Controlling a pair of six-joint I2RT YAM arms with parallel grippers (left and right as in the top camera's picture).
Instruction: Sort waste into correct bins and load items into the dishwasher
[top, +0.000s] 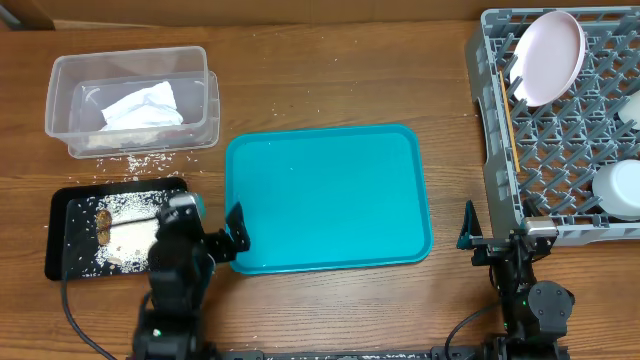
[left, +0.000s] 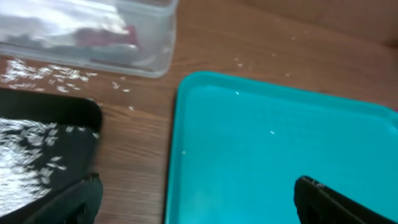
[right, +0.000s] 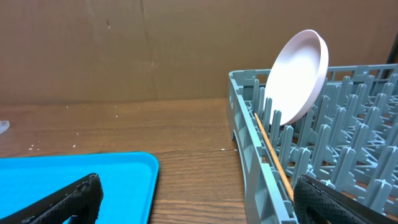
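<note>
Overhead: left fingers spread apart, holding nothing, between black tray and teal tray, one tip over the teal rim. Right fingers also apart and empty, by the near-left corner of the dish rack. Clear tub far left holds the napkin. Black tray carries rice and a brown lump, with more grains on the tabletop between tub and tray. In the rack: plate on edge at the far-left corner, chopsticks along the left wall, white dish at the right side. Left wrist: red wrapper in the tub; rice on black tray and tabletop; a few grains on the teal tray. Right wrist: plate leans between pegs, chopsticks lie inside the left wall, teal tray corner lower left.
</note>
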